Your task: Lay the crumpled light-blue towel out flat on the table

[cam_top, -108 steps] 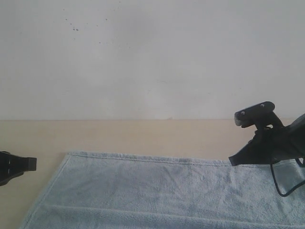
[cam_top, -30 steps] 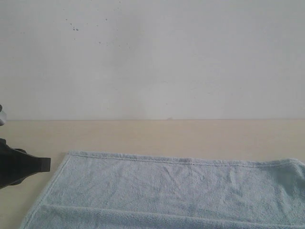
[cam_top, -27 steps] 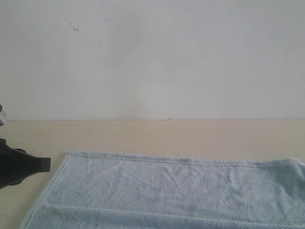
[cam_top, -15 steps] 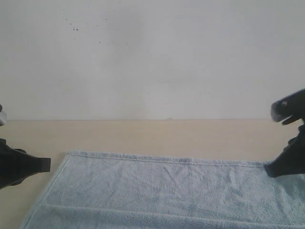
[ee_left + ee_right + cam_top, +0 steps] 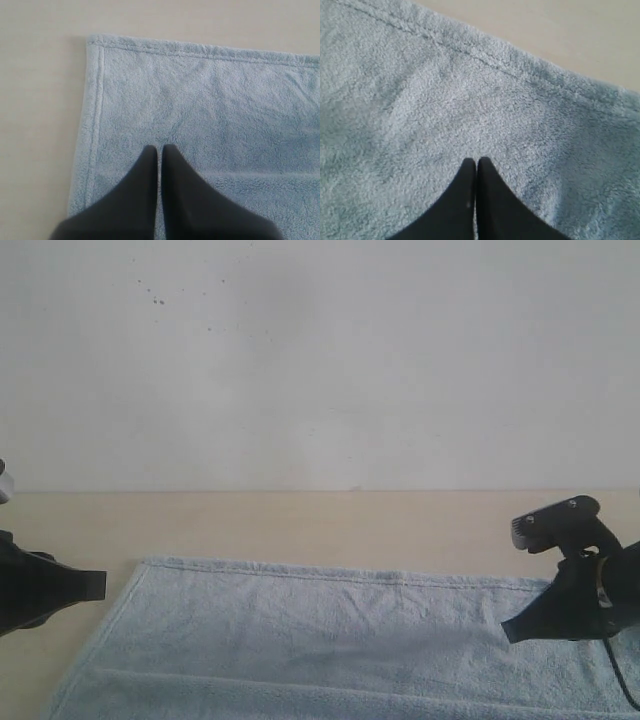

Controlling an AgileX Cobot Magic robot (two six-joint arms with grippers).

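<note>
The light-blue towel [image 5: 330, 640] lies spread across the beige table [image 5: 300, 520], its far hem straight and its left hem running down toward the front. Its near part runs out of the exterior view. My left gripper [image 5: 100, 585] is shut and empty, hovering just left of the towel's left edge; in the left wrist view its tips [image 5: 158, 148] point over the towel [image 5: 210, 100] near a corner. My right gripper [image 5: 508, 632] is shut and empty over the towel's right end; in the right wrist view its tips [image 5: 476, 161] hang above the towel [image 5: 420, 100] beside the hem. No white label shows.
A plain white-grey wall [image 5: 320, 360] with a few dark specks rises behind the table. Bare table surface [image 5: 40, 100] borders the towel on the left and along the back [image 5: 560, 35].
The right arm, out of view a second ago, has come in from the right over the towel's right end. The left gripper has stayed still.
</note>
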